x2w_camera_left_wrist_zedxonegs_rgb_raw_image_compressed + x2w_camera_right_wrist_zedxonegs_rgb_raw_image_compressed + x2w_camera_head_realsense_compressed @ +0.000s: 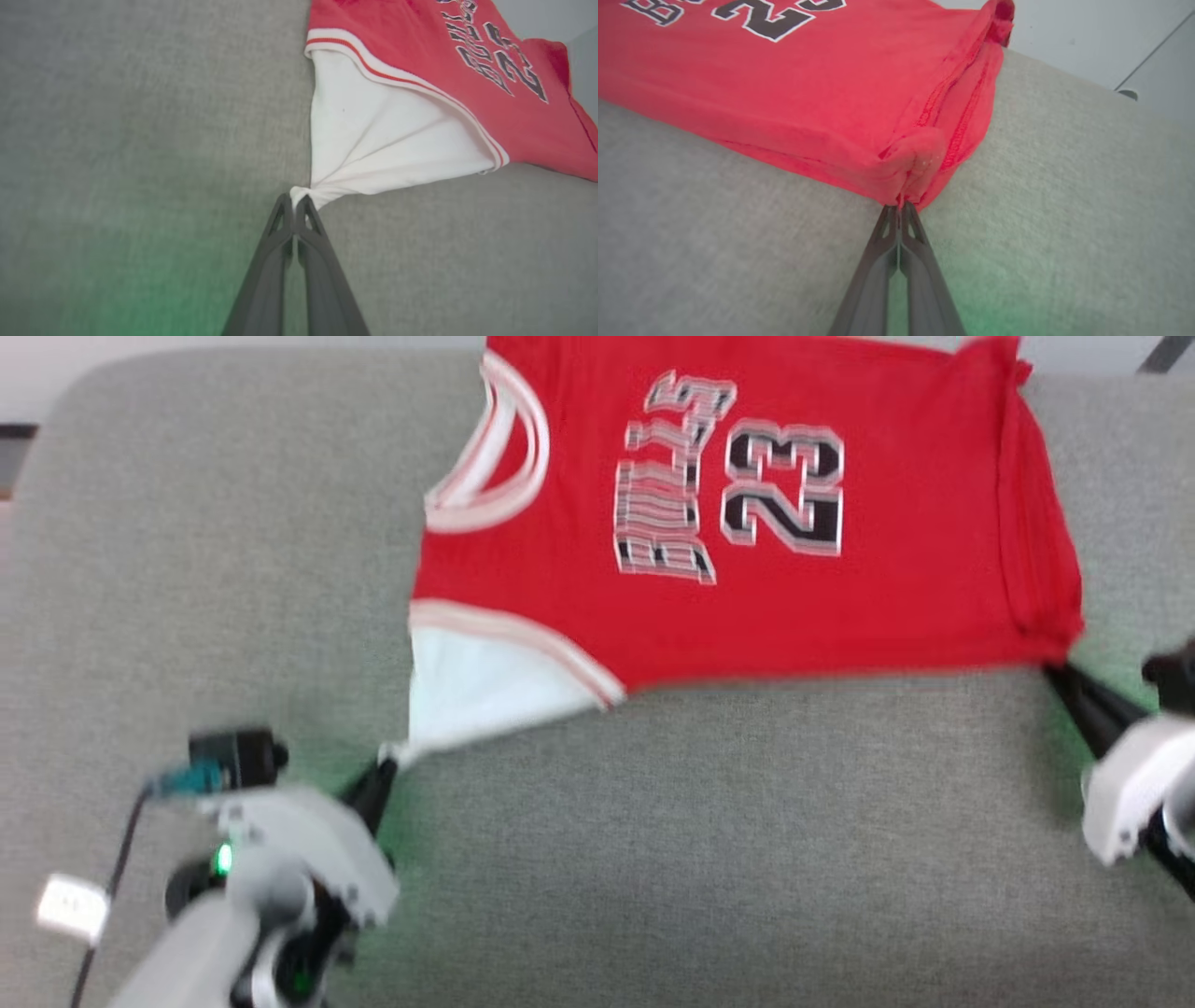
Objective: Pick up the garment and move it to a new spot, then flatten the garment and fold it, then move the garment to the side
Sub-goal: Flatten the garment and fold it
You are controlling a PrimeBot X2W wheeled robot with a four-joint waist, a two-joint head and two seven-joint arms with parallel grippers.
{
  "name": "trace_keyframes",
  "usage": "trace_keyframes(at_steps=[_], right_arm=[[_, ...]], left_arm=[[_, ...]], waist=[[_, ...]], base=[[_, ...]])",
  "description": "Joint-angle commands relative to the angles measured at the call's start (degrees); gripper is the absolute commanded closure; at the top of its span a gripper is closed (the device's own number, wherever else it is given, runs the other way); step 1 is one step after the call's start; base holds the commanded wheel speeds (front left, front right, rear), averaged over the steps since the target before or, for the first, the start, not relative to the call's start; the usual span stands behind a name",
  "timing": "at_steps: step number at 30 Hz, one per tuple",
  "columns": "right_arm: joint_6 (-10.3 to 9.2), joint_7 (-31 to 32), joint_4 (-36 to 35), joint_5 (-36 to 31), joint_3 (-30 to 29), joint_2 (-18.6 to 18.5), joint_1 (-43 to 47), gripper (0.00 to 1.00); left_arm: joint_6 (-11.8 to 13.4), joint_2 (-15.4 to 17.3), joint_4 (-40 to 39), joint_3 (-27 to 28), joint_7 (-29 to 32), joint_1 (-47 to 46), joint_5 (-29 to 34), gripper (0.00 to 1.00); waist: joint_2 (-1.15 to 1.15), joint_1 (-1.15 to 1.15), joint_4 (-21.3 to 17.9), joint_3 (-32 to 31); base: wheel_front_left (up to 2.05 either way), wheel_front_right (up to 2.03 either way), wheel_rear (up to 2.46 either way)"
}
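Note:
The garment (747,513), a red jersey with white sleeves, striped trim and "BULLS 23" lettering, lies spread across the far half of a grey padded surface (653,821), chest side up. My left gripper (387,761) is shut on the tip of the white sleeve (373,140), which bunches to a point at the left gripper (295,199). My right gripper (1055,670) is shut on the red hem corner (915,158); the cloth is pinched where the right gripper (900,207) meets it. The jersey is pulled taut between both grips.
The grey surface extends wide to the left and toward me. Its far edge meets a pale wall (1087,32) behind the jersey. A small camera with a cable (224,761) rides on my left wrist.

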Motion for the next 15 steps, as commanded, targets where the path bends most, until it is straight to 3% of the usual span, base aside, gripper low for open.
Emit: trace_keyframes(at_steps=[1,7,15], right_arm=[[-0.08,0.92,-2.44,1.54,-0.20,-1.89,4.34,1.00],[-0.07,4.99,-11.05,5.31,-0.90,-5.77,16.07,1.00],[-0.06,11.05,-19.77,8.82,-5.38,-8.32,29.27,1.00]], left_arm=[[3.83,1.96,-5.92,0.50,0.84,5.82,-0.71,1.00],[12.13,5.05,-21.49,0.09,4.07,20.38,-2.95,1.00],[17.29,7.78,-28.97,-0.61,7.06,30.65,-5.32,1.00]], waist=[[0.00,0.00,0.78,-2.70],[0.00,0.00,1.36,-3.98],[0.00,0.00,1.91,-5.39]], base=[[0.00,0.00,0.00],[0.00,0.00,0.00],[0.00,0.00,0.00]])
